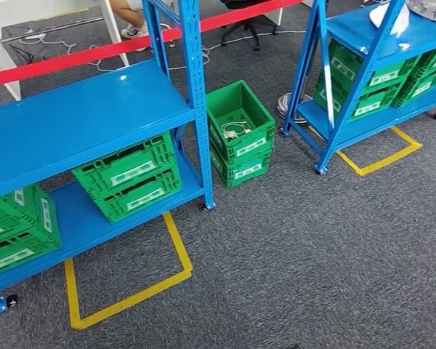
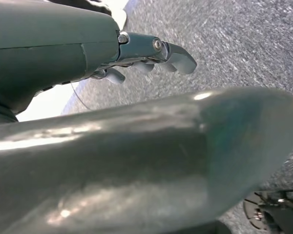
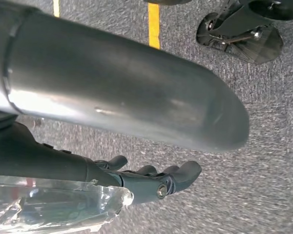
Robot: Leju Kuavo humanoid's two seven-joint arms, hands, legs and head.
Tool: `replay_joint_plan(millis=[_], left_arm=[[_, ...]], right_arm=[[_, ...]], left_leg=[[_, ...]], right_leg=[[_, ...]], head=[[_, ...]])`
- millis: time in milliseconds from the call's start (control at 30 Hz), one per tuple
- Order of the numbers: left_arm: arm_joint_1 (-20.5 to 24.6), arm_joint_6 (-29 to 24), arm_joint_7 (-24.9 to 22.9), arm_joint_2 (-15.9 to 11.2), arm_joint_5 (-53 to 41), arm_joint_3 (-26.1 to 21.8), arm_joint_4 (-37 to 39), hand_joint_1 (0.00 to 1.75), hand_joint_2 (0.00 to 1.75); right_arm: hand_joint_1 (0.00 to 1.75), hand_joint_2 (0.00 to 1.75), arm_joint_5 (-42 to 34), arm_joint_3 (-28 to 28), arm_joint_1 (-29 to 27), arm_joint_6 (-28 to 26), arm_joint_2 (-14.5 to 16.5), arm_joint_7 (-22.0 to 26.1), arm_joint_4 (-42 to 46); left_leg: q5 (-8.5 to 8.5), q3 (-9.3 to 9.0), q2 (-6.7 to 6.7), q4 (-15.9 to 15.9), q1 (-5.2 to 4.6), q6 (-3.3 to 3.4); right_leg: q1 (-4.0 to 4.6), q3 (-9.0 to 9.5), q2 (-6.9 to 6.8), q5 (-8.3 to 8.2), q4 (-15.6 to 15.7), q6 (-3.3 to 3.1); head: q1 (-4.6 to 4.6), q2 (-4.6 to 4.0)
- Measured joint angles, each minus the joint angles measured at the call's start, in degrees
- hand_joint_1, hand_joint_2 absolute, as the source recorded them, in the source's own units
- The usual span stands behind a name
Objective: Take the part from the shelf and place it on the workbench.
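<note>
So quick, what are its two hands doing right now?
Left hand: holds nothing, fingers extended over the carpet.
Right hand: a clear plastic bag lies against it; whether it grips the bag cannot be told.

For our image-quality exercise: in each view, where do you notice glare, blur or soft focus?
Head view: even lighting, slightly soft, sheen on the blue shelf. Left wrist view: the near thumb is blurred, with glare streaks, and a washed-out white patch sits behind the left hand. Right wrist view: glare along the thumb; carpet motion-blurred.

a crinkled, clear-bagged part (image 3: pixel 52 204) sits against the right robot hand (image 3: pixel 148 178).
</note>
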State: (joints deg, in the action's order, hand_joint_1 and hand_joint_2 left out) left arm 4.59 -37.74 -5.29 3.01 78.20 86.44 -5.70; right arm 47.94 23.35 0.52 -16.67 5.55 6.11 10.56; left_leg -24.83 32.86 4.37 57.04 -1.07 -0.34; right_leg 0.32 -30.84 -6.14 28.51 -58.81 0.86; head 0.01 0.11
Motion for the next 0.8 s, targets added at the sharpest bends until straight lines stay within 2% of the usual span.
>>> replay_joint_plan(millis=[67, 100, 133, 200, 233, 267, 300, 333, 367, 400, 433, 467, 500, 533, 567, 600, 667, 733, 767, 800], left_arm=[[-0.13, 0.02, -0.16, -0.04, -0.04, 0.00, 0.00, 0.00, 0.00], [-0.26, 0.02, -0.17, -0.07, -0.07, 0.00, 0.00, 0.00, 0.00], [-0.33, 0.02, -0.18, -0.10, -0.09, 0.00, 0.00, 0.00, 0.00], [-0.23, 0.06, -0.19, -0.03, -0.11, 0.00, 0.00, 0.00, 0.00], [-0.15, 0.09, -0.19, 0.01, -0.10, 0.00, 0.00, 0.00, 0.00], [-0.12, 0.11, -0.19, 0.05, -0.07, 0.00, 0.00, 0.00, 0.00], [-0.15, 0.12, -0.19, 0.05, 0.03, 0.00, 0.00, 0.00, 0.00], [-0.21, 0.13, -0.17, 0.05, 0.17, -0.01, 0.00, 0.00, 0.00], [-0.26, 0.14, -0.14, 0.06, 0.30, -0.01, 0.00, 0.00, 0.00], [-0.27, 0.14, -0.08, 0.08, 0.40, -0.02, 0.00, 0.00, 0.00], [-0.27, 0.15, -0.03, 0.09, 0.45, -0.02, 0.00, 0.00, 0.00], [-0.25, 0.15, 0.01, 0.09, 0.46, -0.02, 0.00, 0.00, 0.00], [-0.26, 0.15, 0.03, 0.08, 0.48, -0.02, 0.00, 0.00, 0.00], [-0.30, 0.15, 0.03, 0.05, 0.49, -0.02, 0.00, 0.00, 0.00], [-0.37, 0.15, 0.03, 0.00, 0.53, -0.02, 0.00, 0.00, 0.00], [-0.44, 0.15, 0.04, -0.07, 0.58, -0.02, 0.00, 0.00, 0.00], [-0.46, 0.25, 0.15, -0.20, 0.81, -0.03, 0.00, 0.00, 0.00], [-0.29, 0.60, 0.62, -0.22, 1.02, -0.05, 0.00, 0.00, 0.00], [-0.22, 0.89, 0.90, -0.21, 1.09, -0.07, 0.00, 0.00, 0.00], [-0.19, 1.20, 1.09, -0.21, 1.17, -0.08, 0.00, 0.00, 0.00]], right_arm=[[0.00, 0.00, -0.03, -0.01, 0.20, -0.01, 0.00, 0.05, 0.01], [0.00, 0.00, -0.09, -0.01, 0.30, 0.01, 0.00, 0.04, 0.01], [0.00, 0.00, -0.17, 0.00, 0.35, 0.02, 0.00, 0.00, 0.01], [0.00, 0.00, -0.37, 0.01, 0.26, 0.11, 0.00, -0.25, 0.00], [0.00, 0.00, -0.44, 0.00, 0.14, 0.17, 0.00, -0.45, -0.02], [0.00, 0.00, -0.49, 0.00, 0.02, 0.25, 0.00, -0.70, -0.04], [0.00, 0.00, -0.54, 0.00, -0.09, 0.32, 0.00, -0.96, -0.05], [0.00, 0.00, -0.62, 0.00, -0.15, 0.38, 0.00, -1.21, -0.07], [0.00, 0.00, -0.74, 0.01, -0.15, 0.43, 0.00, -1.48, -0.07], [0.00, 0.00, -0.86, 0.01, -0.11, 0.46, -0.01, -1.68, -0.07], [0.00, 0.00, -0.98, 0.01, -0.05, 0.49, -0.01, -1.84, -0.07], [0.00, 0.00, -1.07, 0.01, 0.02, 0.54, 0.00, -1.95, -0.08], [0.00, 0.00, -1.13, 0.01, 0.08, 0.60, 0.01, -1.99, -0.09], [0.00, 0.00, -1.20, 0.01, 0.13, 0.64, 0.03, -1.98, -0.10], [0.00, 0.00, -1.26, 0.02, 0.09, 0.66, 0.04, -1.93, -0.11], [0.00, 0.00, -1.32, 0.03, 0.02, 0.61, 0.04, -1.85, -0.10], [0.00, 0.00, -1.39, 0.04, -0.07, 0.48, 0.04, -1.53, -0.09], [0.00, 0.00, -1.43, 0.04, -0.15, 0.41, 0.04, -1.17, -0.09], [0.00, 0.00, -1.46, 0.06, -0.25, 0.38, 0.04, -1.00, -0.09], [0.00, 0.00, -1.48, 0.09, -0.33, 0.35, 0.03, -0.86, -0.09]], left_leg=[[0.08, 0.00, -1.34, -0.48, 0.06, 0.43], [0.20, -0.08, -1.99, -0.64, 0.24, 0.67], [0.36, -0.18, -2.65, -0.81, 0.44, 0.96], [0.54, -0.21, -3.96, -0.94, 0.72, 1.37], [0.57, -0.15, -4.72, -0.93, 0.75, 1.50], [0.59, -0.12, -5.53, -0.92, 0.75, 1.55], [0.61, -0.12, -6.38, -0.89, 0.77, 1.55], [0.63, -0.16, -7.24, -0.86, 0.81, 1.50], [0.66, -0.20, -8.09, -0.83, 0.89, 1.39], [0.66, -0.22, -8.91, -0.77, 1.01, 1.18], [0.69, -0.17, -9.65, -0.70, 1.08, 0.87], [0.71, -0.01, -10.31, -0.54, 1.09, 0.50], [0.81, 0.23, -10.86, -0.43, 1.07, 0.14], [0.98, 0.48, -11.34, -0.40, 1.03, -0.16], [1.11, 0.74, -11.84, -0.32, 1.04, -0.38], [1.08, 0.94, -11.72, -0.20, 1.04, -0.57], [-0.73, 2.38, -9.18, 2.58, 0.90, -1.00], [-4.48, 5.96, -5.96, 9.87, 0.79, -1.35], [-6.00, 7.91, -5.37, 13.73, 0.83, -1.41], [-6.62, 9.19, -5.14, 16.28, 0.86, -1.38]], right_leg=[[0.04, 0.38, -0.96, 0.19, 0.24, 0.56], [-0.03, 0.40, -0.16, 0.54, -0.10, 0.93], [-0.13, -0.05, 1.31, 1.39, -1.36, 1.30], [-0.32, -2.77, 4.81, 4.60, -7.38, 1.92], [-0.38, -4.63, 5.57, 6.30, -11.23, 2.08], [-0.41, -6.25, 5.84, 7.33, -14.33, 2.23], [-0.45, -7.13, 5.90, 7.30, -15.68, 2.32], [-0.52, -6.99, 5.98, 6.16, -14.87, 2.38], [-0.64, -5.82, 6.26, 4.18, -12.01, 2.41], [-0.86, -4.01, 7.06, 2.03, -7.97, 2.47], [-1.02, -2.33, 8.52, 0.66, -4.37, 2.57], [-1.20, -1.06, 9.70, -0.16, -1.76, 2.39], [-1.31, -0.46, 10.58, -0.33, -0.50, 2.11], [-1.26, -0.38, 10.78, -0.18, -0.39, 1.71], [-1.31, -0.35, 10.08, -0.36, -0.36, 1.16], [-1.29, -0.38, 9.41, -0.44, -0.41, 0.81], [-1.26, -0.36, 7.97, -0.55, -0.36, 0.12], [-1.05, -0.38, 6.37, -0.47, -0.35, -0.37], [-0.94, -0.39, 5.45, -0.39, -0.35, -0.55], [-0.86, -0.36, 4.54, -0.30, -0.35, -0.67]], head=[[0.00, 0.00], [0.05, 0.00], [0.17, 0.01], [0.43, 0.01], [0.49, 0.00], [0.53, 0.00], [0.58, 0.00], [0.58, 0.00], [0.58, 0.00], [0.59, 0.00], [0.60, 0.00], [0.68, 0.00], [0.62, 0.00], [0.54, 0.00], [0.49, 0.00], [0.36, 0.00], [0.03, 0.00], [-0.37, 0.00], [-0.39, 0.00], [-0.39, 0.00]])
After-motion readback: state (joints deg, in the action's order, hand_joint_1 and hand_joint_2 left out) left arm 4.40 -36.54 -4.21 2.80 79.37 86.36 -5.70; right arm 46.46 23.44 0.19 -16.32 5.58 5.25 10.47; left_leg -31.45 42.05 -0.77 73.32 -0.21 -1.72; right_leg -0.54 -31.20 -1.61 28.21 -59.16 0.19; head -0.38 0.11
